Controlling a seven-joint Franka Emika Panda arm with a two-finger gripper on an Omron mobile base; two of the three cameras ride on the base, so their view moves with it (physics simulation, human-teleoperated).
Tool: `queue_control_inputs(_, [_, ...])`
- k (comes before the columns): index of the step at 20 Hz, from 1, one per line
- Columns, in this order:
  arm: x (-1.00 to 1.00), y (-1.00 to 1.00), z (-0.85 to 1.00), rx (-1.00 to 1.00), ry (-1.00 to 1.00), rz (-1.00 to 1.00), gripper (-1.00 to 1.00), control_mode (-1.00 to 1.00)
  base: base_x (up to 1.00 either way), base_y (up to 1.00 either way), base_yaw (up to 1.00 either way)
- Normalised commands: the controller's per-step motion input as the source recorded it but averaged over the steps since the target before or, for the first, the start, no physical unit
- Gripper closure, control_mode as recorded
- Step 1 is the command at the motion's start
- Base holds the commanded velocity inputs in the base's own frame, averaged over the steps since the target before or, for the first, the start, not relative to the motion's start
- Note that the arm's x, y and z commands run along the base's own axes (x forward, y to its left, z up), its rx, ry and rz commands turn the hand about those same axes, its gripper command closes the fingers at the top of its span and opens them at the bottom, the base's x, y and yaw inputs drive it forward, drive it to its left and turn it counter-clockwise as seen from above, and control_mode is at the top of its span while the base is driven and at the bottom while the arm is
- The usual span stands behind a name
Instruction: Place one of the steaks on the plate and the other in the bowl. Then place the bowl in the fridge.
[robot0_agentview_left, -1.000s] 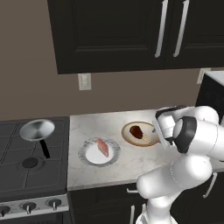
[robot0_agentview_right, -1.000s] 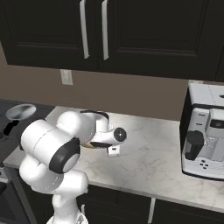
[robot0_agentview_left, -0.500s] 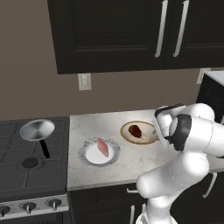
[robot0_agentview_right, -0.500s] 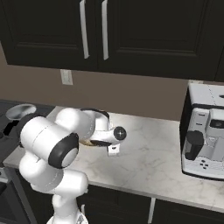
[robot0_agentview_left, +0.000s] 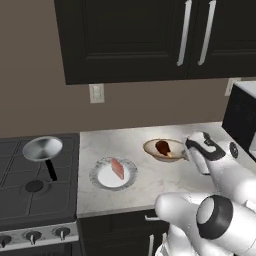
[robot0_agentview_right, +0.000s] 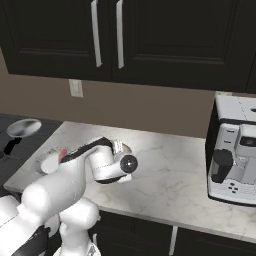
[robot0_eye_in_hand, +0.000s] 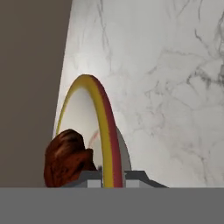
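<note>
Far left there's a stove (robot0_agentview_left: 30, 195) with a shiny silver pan (robot0_agentview_left: 42, 149) sitting on it, black handle pointing toward the near edge. Moving right onto the marble counter (robot0_agentview_left: 150, 185), the plate (robot0_agentview_left: 113, 174) sits near the stove edge with the pinkish steak (robot0_agentview_left: 117, 168) lying on it. Right of that and a bit farther back is the bowl (robot0_agentview_left: 164, 149), with the dark reddish-brown steak (robot0_agentview_left: 162, 147) inside. The gripper (robot0_agentview_left: 189, 151) is at the bowl's right rim, and in the hand view its fingers (robot0_eye_in_hand: 131, 176) are pinched onto that rim (robot0_eye_in_hand: 106, 131), one tip inside and one outside, so it's clamped on the bowl. Bowl looks to be lifted off the counter. Far right, a coffee machine (robot0_agentview_right: 234, 157) stands against the wall.
</note>
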Motion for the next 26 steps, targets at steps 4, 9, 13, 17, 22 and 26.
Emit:
queue_control_inputs(4, [-0.23, 0.00, 1.00, -0.12, 0.00, 0.09, 1.00, -1.00, 0.00, 0.00, 0.00])
queue_control_inputs(9, [-0.28, 0.00, 1.00, -0.17, 0.09, 0.16, 1.00, -1.00, 0.00, 0.00, 0.00])
queue_control_inputs(13, [-0.67, 0.07, 0.67, -0.20, 0.21, 0.22, 1.00, -1.00, 0.00, 0.00, 0.00])
queue_control_inputs(17, [-0.95, 0.10, 0.55, -0.11, 0.08, 0.24, 1.00, -1.00, 0.00, 0.00, 0.00])
queue_control_inputs(22, [-1.00, 0.23, 0.53, 0.00, -0.14, 0.21, 1.00, -1.00, 0.00, 0.00, 0.00])
queue_control_inputs(26, [-0.91, 0.34, 0.45, 0.00, -0.27, 0.15, 1.00, -1.00, 0.00, 0.00, 0.00])
